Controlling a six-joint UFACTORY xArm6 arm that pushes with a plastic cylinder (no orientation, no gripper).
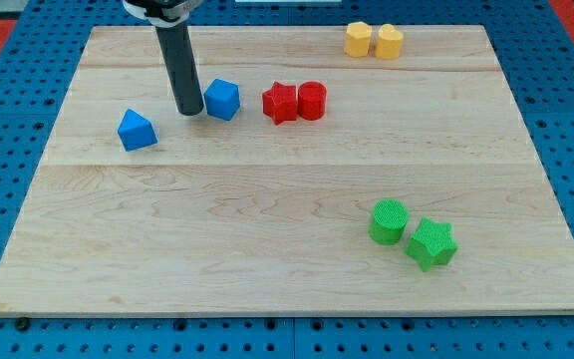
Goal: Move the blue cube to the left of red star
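Observation:
The blue cube [223, 99] sits on the wooden board at the upper middle-left. The red star [280, 102] lies to its right, with a gap between them. A red cylinder [312, 100] touches the star's right side. My tip [190, 112] rests on the board just left of the blue cube, close to or touching its left face. The dark rod rises from there to the view's top.
A second blue block [137, 131], wedge-like, lies left of my tip. Two yellow blocks [358, 39] [389, 41] sit at the board's top right. A green cylinder [389, 221] and a green star [431, 244] sit at the lower right. The wooden board [267, 259] is surrounded by blue pegboard.

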